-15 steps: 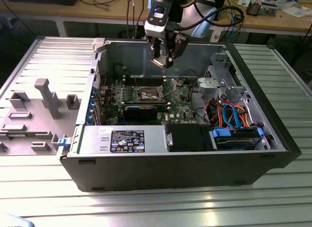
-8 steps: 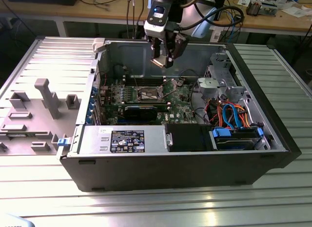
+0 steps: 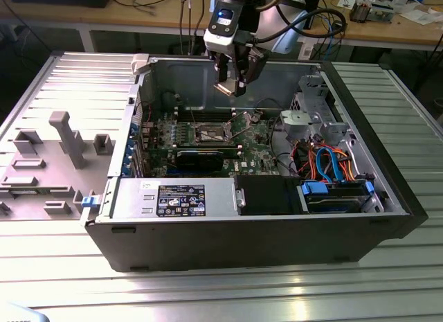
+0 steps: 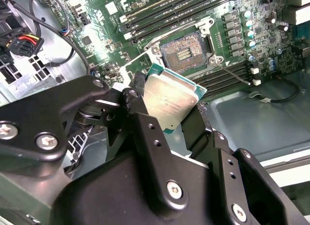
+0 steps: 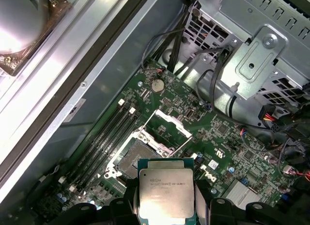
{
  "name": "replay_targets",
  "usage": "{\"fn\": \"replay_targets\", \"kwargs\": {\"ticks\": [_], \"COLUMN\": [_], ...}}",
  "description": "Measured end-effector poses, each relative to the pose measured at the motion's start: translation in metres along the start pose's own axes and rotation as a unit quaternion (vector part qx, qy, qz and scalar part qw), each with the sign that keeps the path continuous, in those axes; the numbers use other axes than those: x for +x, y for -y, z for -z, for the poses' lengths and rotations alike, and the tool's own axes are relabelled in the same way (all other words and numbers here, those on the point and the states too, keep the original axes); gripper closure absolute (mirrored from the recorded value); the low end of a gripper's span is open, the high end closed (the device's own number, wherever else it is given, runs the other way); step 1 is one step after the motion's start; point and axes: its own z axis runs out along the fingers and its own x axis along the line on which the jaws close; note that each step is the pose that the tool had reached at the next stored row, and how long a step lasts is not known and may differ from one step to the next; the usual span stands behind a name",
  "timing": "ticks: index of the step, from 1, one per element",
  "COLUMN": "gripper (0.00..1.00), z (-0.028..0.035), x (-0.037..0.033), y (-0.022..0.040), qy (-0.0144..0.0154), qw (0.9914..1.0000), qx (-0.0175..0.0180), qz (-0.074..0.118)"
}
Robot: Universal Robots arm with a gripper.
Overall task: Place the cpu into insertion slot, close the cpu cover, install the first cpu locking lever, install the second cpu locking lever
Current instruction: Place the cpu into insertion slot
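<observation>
Gripper first, in the exterior view: it hangs in the upper middle of the frame, inside the open computer case, above the green board. Something pale sits at its tips, the cpu by the look of it, though from here it is small and half masked by the gripper itself. Below it the insertion slot shows as a dark square on the board, well apart from the chip. The arm is cut off by the frame's upper edge.

In the second wrist view the grip is plain: two black fingers are clamped on opposite edges of the cpu, which is tilted, silvery top toward the camera. Its lower edge is clear of the gripper's body. Beyond it lies the insertion slot, bare, its contact field showing.

In the first wrist view the cpu sits between the fingers, its near edge cut off by the frame. The insertion slot lies just beyond, one corner hidden behind the chip, and the cpu cover stands swung up off it. A grey drive cage crowds the board's other end.
</observation>
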Motion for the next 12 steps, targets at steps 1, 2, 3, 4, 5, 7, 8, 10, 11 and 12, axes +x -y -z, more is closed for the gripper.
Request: {"fn": "replay_targets", "kwargs": {"ticks": [1, 2, 3, 4, 5, 7, 8, 10, 11, 12], "gripper": [0.45, 0.45, 0.45, 0.45, 0.45, 0.45, 0.45, 0.45, 0.45, 0.45], "z": [0.0, 0.0, 0.0, 0.0, 0.0, 0.0, 0.0, 0.0, 0.0, 0.0], "x": [0.0, 0.0, 0.0, 0.0, 0.0, 0.0, 0.0, 0.0, 0.0, 0.0], "y": [0.0, 0.0, 0.0, 0.0, 0.0, 0.0, 0.0, 0.0, 0.0, 0.0], "qy": [0.0, 0.0, 0.0, 0.0, 0.0001, 0.0001, 0.0001, 0.0002, 0.0002, 0.0002], "qw": [1.0, 1.0, 1.0, 1.0, 1.0, 0.99999, 0.99998, 0.99997, 0.99997, 0.99996], "qx": [0.0, 0.0, 0.0, 0.0001, 0.0001, 0.0001, 0.0001, 0.0001, 0.0002, 0.0002], "qz": [-0.001, -0.001, -0.002, -0.002, -0.003, -0.004, -0.006, -0.007, -0.008, -0.008]}}
